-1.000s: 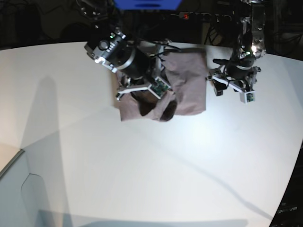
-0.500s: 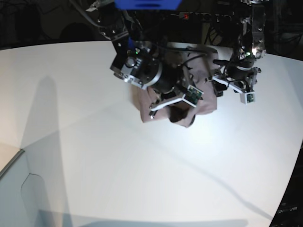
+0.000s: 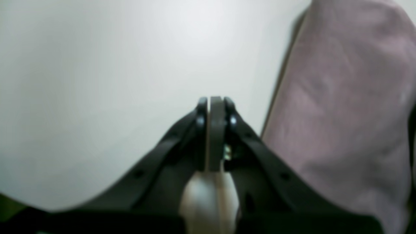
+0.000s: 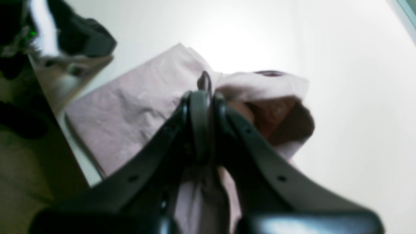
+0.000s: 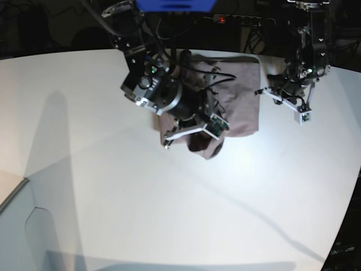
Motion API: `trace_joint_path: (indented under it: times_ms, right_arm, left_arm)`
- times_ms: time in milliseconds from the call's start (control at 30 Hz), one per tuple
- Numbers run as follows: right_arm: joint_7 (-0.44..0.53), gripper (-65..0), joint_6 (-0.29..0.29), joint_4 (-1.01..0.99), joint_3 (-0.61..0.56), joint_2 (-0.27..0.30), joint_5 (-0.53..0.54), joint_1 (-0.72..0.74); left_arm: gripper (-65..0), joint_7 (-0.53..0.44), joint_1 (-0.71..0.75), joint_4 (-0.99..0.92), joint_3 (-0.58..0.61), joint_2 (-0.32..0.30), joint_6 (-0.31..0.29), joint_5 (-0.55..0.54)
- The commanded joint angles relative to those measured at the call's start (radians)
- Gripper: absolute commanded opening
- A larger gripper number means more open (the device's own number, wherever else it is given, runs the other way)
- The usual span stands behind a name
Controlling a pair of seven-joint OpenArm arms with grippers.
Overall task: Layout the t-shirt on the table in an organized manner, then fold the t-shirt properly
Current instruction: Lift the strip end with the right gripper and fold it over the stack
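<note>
The t-shirt [image 5: 234, 96] lies bunched at the upper centre of the white surface [image 5: 113, 186]. The right gripper [image 4: 204, 86], jaws clenched on a raised fold of its cloth, sits over it; the left gripper [image 3: 216, 100], jaws pressed together on nothing, hangs just beside the shirt's right edge

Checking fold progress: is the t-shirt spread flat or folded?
Folded, partly. The t-shirt lies as a compact rectangle, with one corner lifted and bunched in the right gripper.
</note>
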Motion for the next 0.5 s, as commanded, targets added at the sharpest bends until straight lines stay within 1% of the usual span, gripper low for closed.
trace_joint_path:
  times_ms: [0, 100, 167, 300, 467]
  right_arm:
    - [0.028, -65.0, 0.007, 0.019, -0.005, -0.011, 0.016, 0.01]
    - [0.032, -65.0, 0.007, 0.014, -0.038, -0.011, 0.018, 0.018]
    - [0.026, -65.0, 0.007, 0.013, -0.075, -0.011, 0.018, 0.026]
    - [0.032, -65.0, 0.007, -0.026, -0.094, -0.011, 0.018, 0.046]
    - [0.034, -65.0, 0.007, -0.096, -0.12, -0.011, 0.019, 0.089]
  left_arm:
    - [-65.0, 0.008, -0.014, 0.0, -0.003, 0.011, -0.002, -0.005]
    - [-65.0, 0.018, -0.03, -0.016, -0.001, 0.038, -0.002, -0.005]
    - [-65.0, 0.018, -0.032, -0.013, 0.025, 0.057, -0.002, -0.005]
    - [-65.0, 0.01, -0.032, -0.022, 0.094, 0.057, -0.002, -0.005]
    - [-65.0, 0.012, -0.027, -0.013, 0.1, 0.057, -0.002, -0.005]
